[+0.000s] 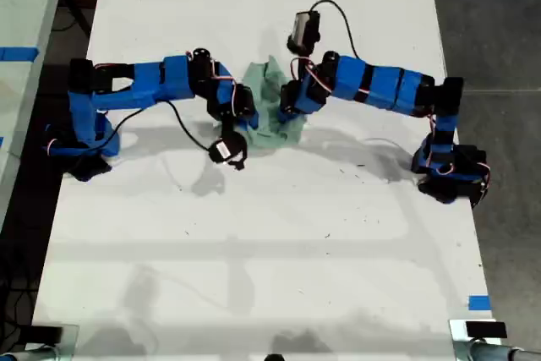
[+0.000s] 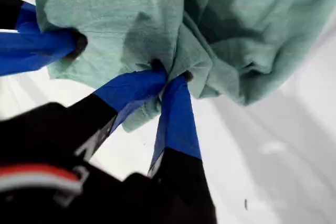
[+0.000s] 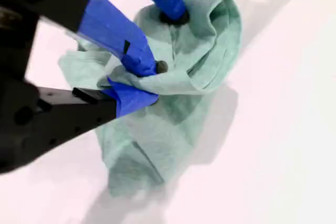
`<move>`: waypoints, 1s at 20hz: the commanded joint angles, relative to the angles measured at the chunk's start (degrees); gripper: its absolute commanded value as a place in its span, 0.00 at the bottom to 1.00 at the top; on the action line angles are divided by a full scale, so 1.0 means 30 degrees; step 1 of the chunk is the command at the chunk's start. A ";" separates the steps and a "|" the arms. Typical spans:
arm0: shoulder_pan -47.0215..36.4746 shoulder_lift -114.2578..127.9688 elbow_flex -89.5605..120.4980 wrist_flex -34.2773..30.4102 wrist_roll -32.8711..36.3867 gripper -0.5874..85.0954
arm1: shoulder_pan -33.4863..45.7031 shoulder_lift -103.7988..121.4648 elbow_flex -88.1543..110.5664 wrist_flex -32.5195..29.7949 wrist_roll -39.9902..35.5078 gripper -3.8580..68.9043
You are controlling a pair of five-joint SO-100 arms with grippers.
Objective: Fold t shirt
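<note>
Both arms reach inward over the tabletop (image 1: 254, 234), my first gripper (image 2: 170, 74) and my second gripper (image 3: 152, 82) each pinching the bundled t shirt (image 1: 272, 107) between closed jaws.

The exterior view looks straight down from high above the tabletop (image 1: 254, 251); both wrist views sit close behind their fingers, and all three share the t shirt (image 1: 272, 107) mid-table

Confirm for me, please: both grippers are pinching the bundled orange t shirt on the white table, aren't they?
Not quite: the t shirt is pale mint green, not orange, as the exterior view and both wrist views show. The rest holds: my first gripper and my second gripper are each shut on a fold of the bundled cloth, which lies on the white table.
</note>
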 commanded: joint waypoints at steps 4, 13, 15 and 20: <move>-0.6533 0.1611 -0.1787 0.2139 0.1729 0.21 | 0.5713 0.0000 -0.3516 0.0586 -0.3691 0.46; -0.5713 1.4473 0.1201 0.4893 0.4248 0.00 | 0.8232 1.4297 0.3428 0.6387 -0.6357 0.05; -0.0937 1.9248 0.6182 0.2959 0.1846 0.00 | 0.3516 1.8018 0.7148 0.6328 -0.3838 0.05; 0.4893 2.9414 2.2383 -0.3750 -0.2344 0.00 | -0.4512 2.4756 1.9307 0.1377 0.2402 0.05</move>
